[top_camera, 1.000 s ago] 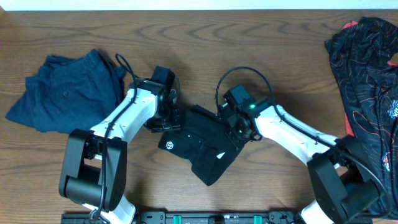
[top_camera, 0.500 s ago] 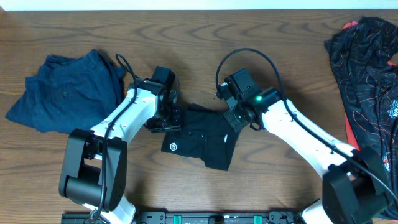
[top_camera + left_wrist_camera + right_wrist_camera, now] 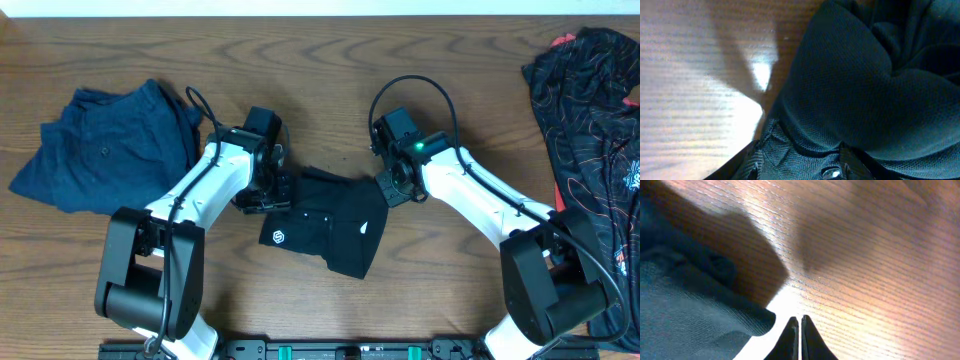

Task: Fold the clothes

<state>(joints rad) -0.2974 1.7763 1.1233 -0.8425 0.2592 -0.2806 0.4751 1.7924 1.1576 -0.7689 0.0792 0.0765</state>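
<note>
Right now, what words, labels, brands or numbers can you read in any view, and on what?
None reads as a word.
On the black shirt: a white hexagon logo with a stylised S inside; the small white mark near it is too small to read.
On the red-patterned garment: white print at the frame edge, blurred.
Wrist views: nothing.

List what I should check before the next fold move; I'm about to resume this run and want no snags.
1. Left gripper pinching the black shirt at its left edge: not ok, its fingers are still part open.
2. Right gripper free of fabric: ok, shut on nothing, over bare table.
3. Right gripper open for a new grasp: not ok.
4. Shirt lying flat: not ok, bunched, lower corner skewed.
5. Dark blue garment and red-patterned garment apart from the shirt: ok.
</note>
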